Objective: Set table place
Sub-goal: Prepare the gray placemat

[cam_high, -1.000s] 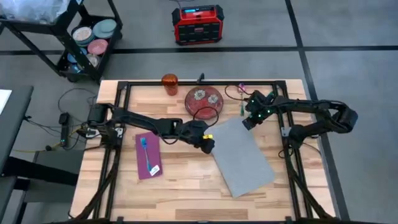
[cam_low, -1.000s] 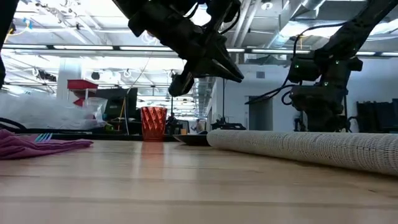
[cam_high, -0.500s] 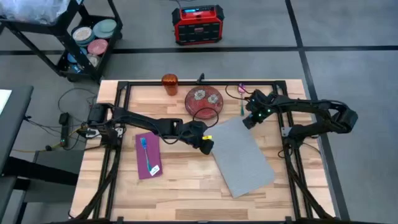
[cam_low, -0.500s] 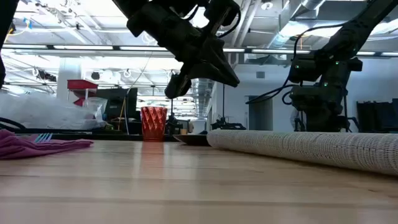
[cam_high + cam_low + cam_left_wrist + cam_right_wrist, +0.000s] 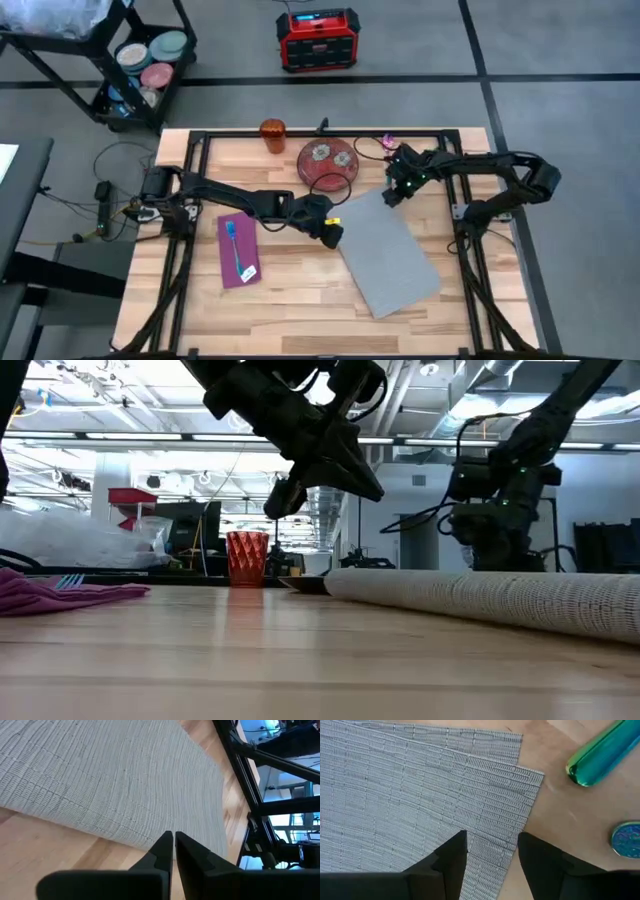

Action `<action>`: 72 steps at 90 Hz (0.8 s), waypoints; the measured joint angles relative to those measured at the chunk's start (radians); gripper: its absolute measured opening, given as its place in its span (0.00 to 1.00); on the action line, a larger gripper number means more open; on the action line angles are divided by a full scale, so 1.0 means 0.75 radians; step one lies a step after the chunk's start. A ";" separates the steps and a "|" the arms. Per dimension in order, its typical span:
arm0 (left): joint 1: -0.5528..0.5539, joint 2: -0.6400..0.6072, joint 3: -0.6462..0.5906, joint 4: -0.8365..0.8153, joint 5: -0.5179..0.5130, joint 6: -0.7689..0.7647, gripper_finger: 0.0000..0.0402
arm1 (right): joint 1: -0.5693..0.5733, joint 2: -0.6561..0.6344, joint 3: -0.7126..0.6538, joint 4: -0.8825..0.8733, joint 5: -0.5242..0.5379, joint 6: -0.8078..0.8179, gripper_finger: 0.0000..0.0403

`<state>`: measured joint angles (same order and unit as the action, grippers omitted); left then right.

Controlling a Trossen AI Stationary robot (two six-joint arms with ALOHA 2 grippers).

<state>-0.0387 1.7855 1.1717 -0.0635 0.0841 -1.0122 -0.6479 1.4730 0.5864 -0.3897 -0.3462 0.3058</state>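
Grey woven placemat (image 5: pixel 389 253) lies askew on the surface (image 5: pixel 300 290), both end effectors hovering at its corners.

Squaring it calls for a low, firm pinch of the corner by the red plate (image 5: pixel 328 164). The right end effector (image 5: pixel 489 851) hangs over that corner, fingers spread and holding nothing. The left end effector (image 5: pixel 173 847) hovers at the placemat's corner nearest the purple napkin (image 5: pixel 238 252), fingers pressed together, empty.

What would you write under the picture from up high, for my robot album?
Two robot arms meet at a crooked grey placemat on the table, with plate, cup and purple napkin waiting.
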 joint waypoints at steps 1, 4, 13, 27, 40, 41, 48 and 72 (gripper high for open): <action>0.000 0.000 0.000 0.000 0.000 0.000 0.01 | 0.000 0.000 0.001 0.000 0.001 0.000 0.39; 0.000 0.000 0.000 0.000 0.000 0.000 0.01 | 0.000 0.001 0.003 0.000 0.003 -0.001 0.38; 0.000 0.000 -0.001 0.000 0.000 0.000 0.01 | -0.001 0.001 0.003 -0.019 0.014 -0.007 0.30; 0.000 0.000 0.000 0.001 -0.001 0.000 0.01 | -0.002 0.001 0.004 -0.064 0.026 -0.069 0.09; 0.000 0.000 0.000 0.001 -0.012 0.000 0.01 | -0.002 0.002 0.002 -0.073 0.007 -0.096 0.02; 0.000 0.000 0.000 0.001 -0.013 0.000 0.01 | -0.002 0.002 0.002 -0.073 0.006 -0.096 0.02; 0.000 0.000 0.000 0.002 -0.015 0.000 0.01 | -0.002 0.001 0.001 -0.074 -0.008 -0.095 0.01; 0.000 0.000 0.000 -0.010 -0.086 0.053 0.01 | 0.001 0.003 0.045 -0.115 -0.056 -0.093 0.00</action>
<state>-0.0387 1.7855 1.1717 -0.0707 0.0194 -0.9727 -0.6476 1.4750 0.6200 -0.4760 -0.3880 0.2359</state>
